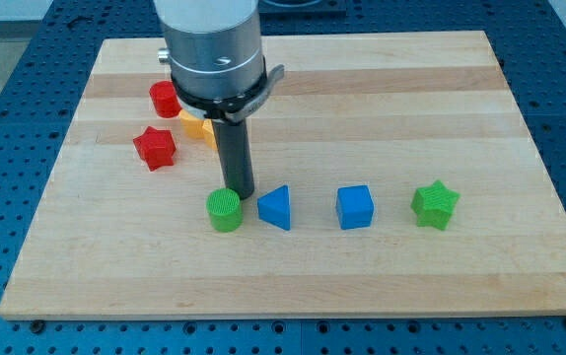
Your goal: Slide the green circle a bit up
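Camera view shows the small green ribbed plastic circle (225, 210) standing on the pale wooden board (391, 108), in its lower-middle part. My tip (243, 193) sits just up and to the right of the green circle, touching it or nearly so; the rod has no jaws and holds nothing. Right of the green circle stand a blue plastic triangle (276, 207), a blue plastic cube (355, 207) and a green plastic star (434, 205). Up-left of it lie a red star (155, 147), a red cylinder (165, 99) and a partly hidden yellow block (197, 126). The circle looks light, rigid and quick to slide or veer off, so I judge contact belongs at its lower side, centred.
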